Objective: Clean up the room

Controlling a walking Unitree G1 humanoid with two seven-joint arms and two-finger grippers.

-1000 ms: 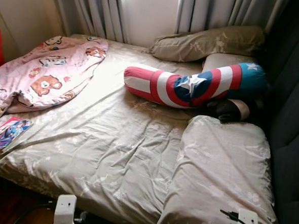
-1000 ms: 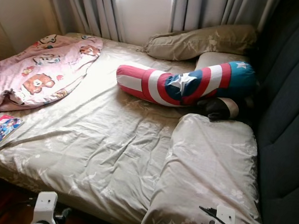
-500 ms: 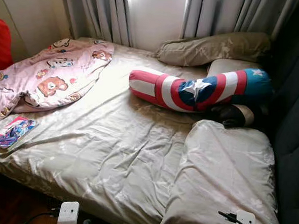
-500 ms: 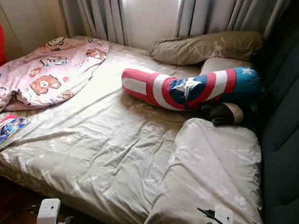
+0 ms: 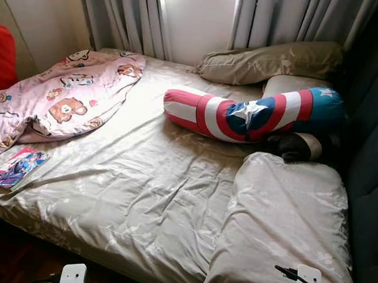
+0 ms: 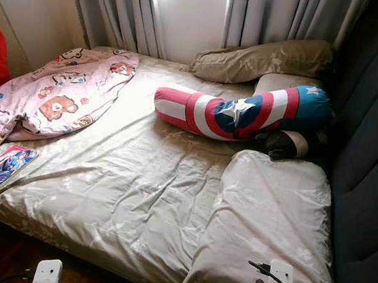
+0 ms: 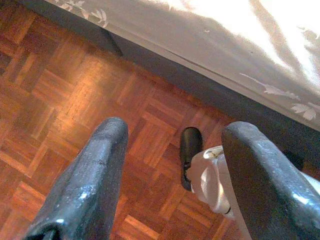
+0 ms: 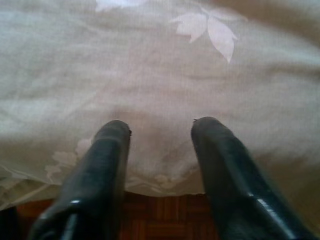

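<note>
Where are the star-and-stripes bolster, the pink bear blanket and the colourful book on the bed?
star-and-stripes bolster [image 5: 245, 113]: left eye view, on its white star.
pink bear blanket [image 5: 66, 108]: left eye view, on a printed bear.
colourful book [image 5: 15, 167]: left eye view, on its cover's middle.

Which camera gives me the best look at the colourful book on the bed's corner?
The left eye view: the book lies whole on the sheet beside the pink blanket. The right eye view has it at the frame's edge, slightly cropped.

free: mid bed [image 5: 142, 177] | blocked: bolster [image 5: 255, 113], near pillow [image 5: 284, 218] right; pink blanket [image 5: 57, 98], book [image 5: 15, 167] left
</note>
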